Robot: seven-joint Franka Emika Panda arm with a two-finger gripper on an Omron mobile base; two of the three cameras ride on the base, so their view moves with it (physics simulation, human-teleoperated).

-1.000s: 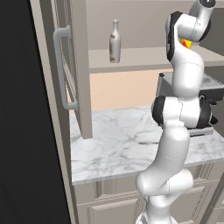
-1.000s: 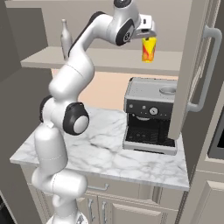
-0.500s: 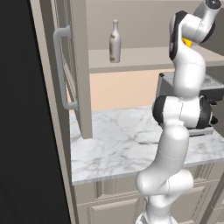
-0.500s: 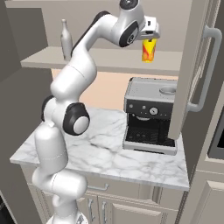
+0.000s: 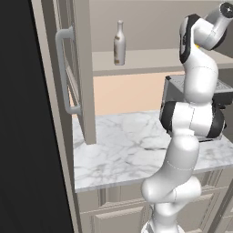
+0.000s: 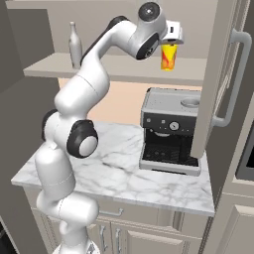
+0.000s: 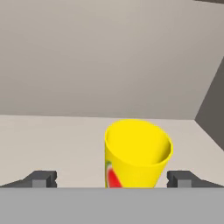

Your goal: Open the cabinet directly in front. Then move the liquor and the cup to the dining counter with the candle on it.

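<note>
Setting: marble desk (image 6: 124, 173) set under the cabinet (image 5: 77, 68), both doors swung wide so the inner shelf (image 6: 114, 67) is laid bare for reaching.
Left door: its long bar handle (image 5: 63, 73) is seen at the left of the left base view; the door edge stands over the desk's left end.
Liquor (image 5: 119, 43): left upright on the shelf towards its left end, well apart from the cup; it is judged to be waiting its turn.
Cup (image 6: 168, 56): seen at the shelf's right part, upright, mouth up, directly below the hand. Whether it is resting on the shelf or raised just clear of it cannot be told.
Fingers (image 7: 41, 178): spread wide, one tip on each side of the cup with a clear gap only at the left in the hand view, so nothing is gripped; the gripper (image 6: 169, 43) is judged to be lined up for a grasp from above.
Coffee machine (image 6: 171, 131): stands on the desk right under the cup, so a low withdrawal path would be blocked by it.
Right door (image 6: 218, 79): hangs open just right of the cup, its handle (image 6: 233, 79) outward, narrowing the room for swinging out that way.
</note>
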